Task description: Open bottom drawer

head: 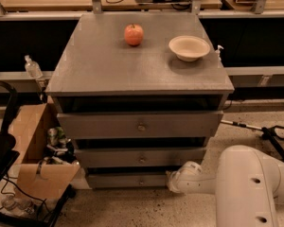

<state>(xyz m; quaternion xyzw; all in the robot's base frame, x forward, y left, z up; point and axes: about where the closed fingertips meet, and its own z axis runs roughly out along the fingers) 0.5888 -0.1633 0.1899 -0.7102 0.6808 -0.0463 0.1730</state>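
Bottom drawer [116, 181]: sitting at lower centre of the frame, appearing closed, lowest and narrowest of three grey fronts, lying beneath the middle drawer [109, 158] and the top drawer [99, 125]. Showing a small round knob [142, 180] at mid-front.

Likely handling as painted wood: rigid, not fragile, probably sliding with some friction. Weight depending on contents, which are not showing. Knob looking like small, smooth metal, so probably slipping under a loose pinch. Calling for a firm hold squarely around that knob, then a straight pull outward toward the bottom edge of the frame, without twisting sideways.

Gripper [174, 178]: hanging low, right of centre, at the tip of the white arm [246, 188] entering from the lower right corner. Sitting just beside the right end of the drawer front and well right of the knob. Touching the front or not: impossible to say. Released or clenched: cannot tell.

Resting on the grey desk [99, 65] above, in the upper part of the frame: an apple [133, 34] and a pale bowl [189, 48], standing apart, neither mattering for the pull.
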